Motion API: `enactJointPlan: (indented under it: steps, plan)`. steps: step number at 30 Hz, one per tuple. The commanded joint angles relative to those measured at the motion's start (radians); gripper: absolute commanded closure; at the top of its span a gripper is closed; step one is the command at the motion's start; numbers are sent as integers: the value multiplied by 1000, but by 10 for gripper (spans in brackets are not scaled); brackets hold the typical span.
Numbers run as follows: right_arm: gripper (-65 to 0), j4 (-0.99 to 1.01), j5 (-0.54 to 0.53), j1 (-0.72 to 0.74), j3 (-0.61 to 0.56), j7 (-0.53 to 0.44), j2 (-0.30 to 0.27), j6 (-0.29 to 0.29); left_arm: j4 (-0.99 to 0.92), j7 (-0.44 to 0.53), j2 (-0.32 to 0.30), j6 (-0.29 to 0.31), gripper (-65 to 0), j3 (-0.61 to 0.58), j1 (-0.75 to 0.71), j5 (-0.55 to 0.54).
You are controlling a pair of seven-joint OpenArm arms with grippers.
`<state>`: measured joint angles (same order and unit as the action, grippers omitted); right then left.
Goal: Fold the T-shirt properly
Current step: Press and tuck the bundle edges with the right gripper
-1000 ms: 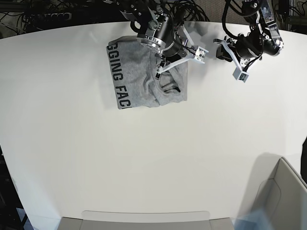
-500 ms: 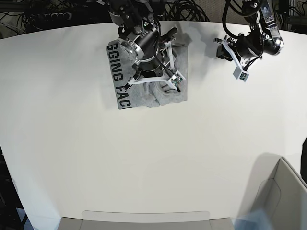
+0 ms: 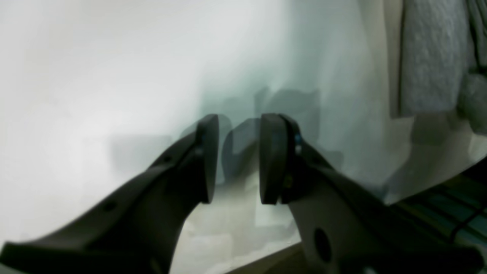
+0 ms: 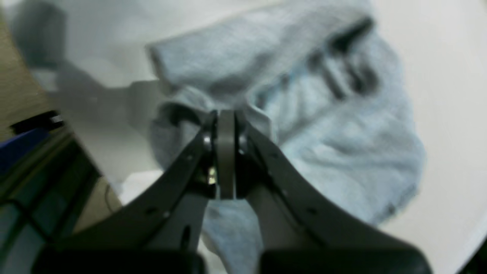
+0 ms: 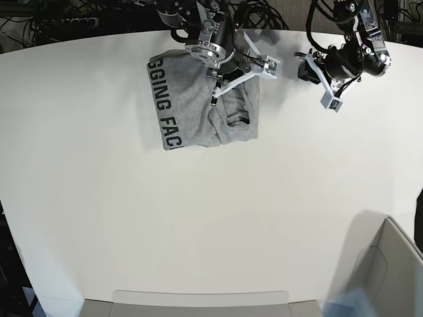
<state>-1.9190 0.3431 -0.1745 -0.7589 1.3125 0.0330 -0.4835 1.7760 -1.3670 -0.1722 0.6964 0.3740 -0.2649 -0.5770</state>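
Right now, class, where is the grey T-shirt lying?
In the base view, the T-shirt lies folded at the table's far edge, left of centre, under the right gripper.

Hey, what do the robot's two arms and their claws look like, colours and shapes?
Both arms are black, jointed, with black cables trailing behind them. The right claw and left claw sit on light lavender-grey angular brackets with small boxy ends. Up close, the fingers look dark, curved, with flat pads.

The T-shirt [image 5: 192, 109] reads "GGING FAC", its first letter perhaps partly cut off.
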Motion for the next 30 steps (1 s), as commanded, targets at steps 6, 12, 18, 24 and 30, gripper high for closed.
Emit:
enactJointPlan:
  steps: [6, 12, 18, 24, 30]
  plan:
    - [0, -40, 17, 25, -9, -21, 14, -7, 15, 7, -10, 2, -177, 3, 0, -11]
    - [0, -44, 18, 66, 137, -81, 81, -5, 15, 7, -10, 2, -177, 3, 0, -11]
    - [0, -27, 15, 102, 255, -20, 117, -7, 15, 7, -8, 2, -177, 3, 0, -11]
    - [0, 91, -22, 77, 252, 16, 104, -14, 15, 7, -8, 2, -177, 3, 0, -11]
    - [0, 206, -247, 137, 247, 16, 98, -57, 15, 7, -3, 2, -177, 3, 2, -11]
